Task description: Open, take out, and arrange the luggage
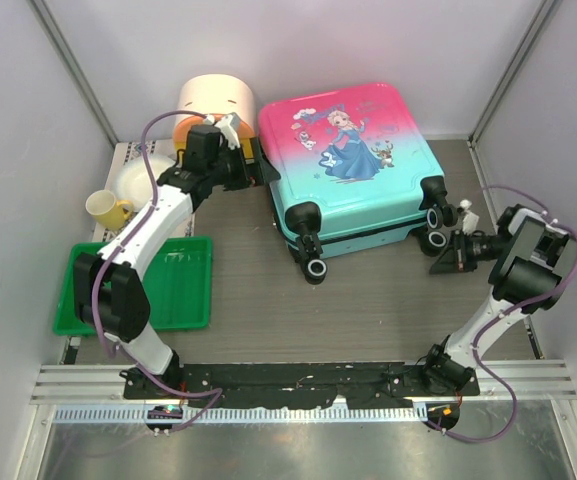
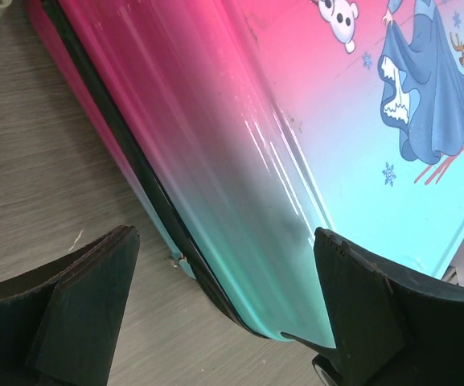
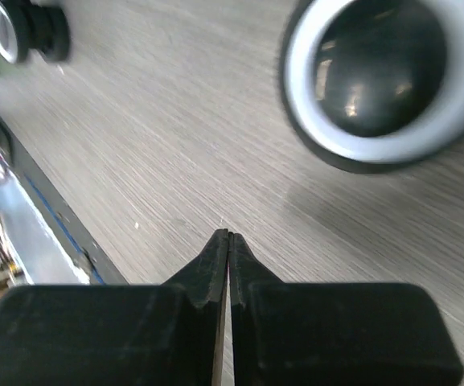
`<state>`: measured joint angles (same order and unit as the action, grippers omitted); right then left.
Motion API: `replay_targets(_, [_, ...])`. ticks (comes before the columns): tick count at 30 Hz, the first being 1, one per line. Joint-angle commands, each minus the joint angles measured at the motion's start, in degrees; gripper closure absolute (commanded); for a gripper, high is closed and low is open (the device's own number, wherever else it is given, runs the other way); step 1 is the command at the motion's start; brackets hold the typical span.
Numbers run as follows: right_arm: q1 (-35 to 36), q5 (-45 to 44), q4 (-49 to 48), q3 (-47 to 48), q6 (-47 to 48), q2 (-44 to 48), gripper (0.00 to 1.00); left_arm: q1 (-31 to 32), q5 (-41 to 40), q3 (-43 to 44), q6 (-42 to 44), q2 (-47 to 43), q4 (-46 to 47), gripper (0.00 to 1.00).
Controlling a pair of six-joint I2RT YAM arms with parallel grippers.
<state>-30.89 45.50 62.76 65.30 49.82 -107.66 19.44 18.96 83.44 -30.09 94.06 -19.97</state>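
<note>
**Luggage and fingers, seen from above and from both wrists.** The closed luggage (image 1: 353,165) is a glossy hard shell grading from pink to turquoise with a cartoon print. It lies flat on the wood-grain counter (image 1: 368,310), black wheels toward the near edge. Left of it stand a round cream-and-orange box (image 1: 213,100), a white plate (image 1: 138,180) with a yellow cup (image 1: 108,208) beside it, and a green tray (image 1: 183,290). The left fingers (image 1: 260,168) are spread wide astride the luggage's left edge, by the black zip. The right fingers (image 3: 227,257) are pressed together on nothing, low over the counter near a pale-rimmed wheel (image 3: 368,80) on the luggage's right.
</note>
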Motion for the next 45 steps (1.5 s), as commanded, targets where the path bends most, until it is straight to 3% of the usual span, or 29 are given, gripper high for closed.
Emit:
replay_targets(1, [-6.7,13.5,4.0,8.4,-1.5,-1.3,0.90,0.2,1.4,-1.3,-0.2,-2.9,7.0,0.06])
replay_targets(3, [-9.1,15.1,2.1,11.6,-4.6,-1.9,0.89,0.2,0.3,-2.1,0.4,-3.4,6.6,0.06])
replay_targets(5, [-10.3,15.1,-3.4,12.2,-15.2,-1.1,0.87,0.2,-0.8,-2.6,0.3,-3.8,6.3,0.06])
replay_targets(7, [-10.4,14.7,-15.9,10.6,-23.4,0.5,0.85,0.2,-0.6,-3.3,0.1,-3.8,7.0,0.05])
replay_targets(8, [-10.2,11.9,-22.1,9.0,-35.7,2.7,0.83,0.3,-0.4,-3.5,-0.4,-3.4,7.3,0.04])
replay_targets(9, [-10.1,9.5,-35.0,5.2,-41.6,3.7,0.81,0.3,0.5,-3.6,-0.8,-3.3,8.2,0.04])
replay_targets(11, [-9.3,6.6,-41.8,3.8,-49.2,3.9,0.76,0.2,1.6,-3.5,-2.0,-2.7,8.9,0.03])
replay_targets(19, [-3.9,-0.1,-50.5,5.7,-57.0,-3.5,0.65,1.7,1.7,-3.7,-0.9,-2.2,10.4,0.01])
replay_targets(25, [0.6,0.3,-47.8,6.3,-54.4,-7.7,0.64,1.8,0.3,-4.0,-1.1,-1.0,11.0,0.00])
replay_targets(29, [2.3,1.6,-46.4,3.4,-53.3,-8.4,0.64,1.8,2.0,-5.5,-2.9,-0.5,16.2,0.00])
replay_targets(34, [2.3,3.9,-36.4,0.6,-50.2,-10.2,0.68,3.1,4.5,-2.8,-4.5,3.4,17.6,0.00])
replay_targets(40, [2.3,6.2,-27.8,-6.9,-43.2,-4.8,0.69,6.7,5.7,2.9,-2.6,8.9,17.3,0.03])
replay_targets(45, [1.5,7.3,-28.1,-8.5,-43.8,-0.3,0.69,10.2,9.5,8.0,-1.3,16.3,19.7,0.07])
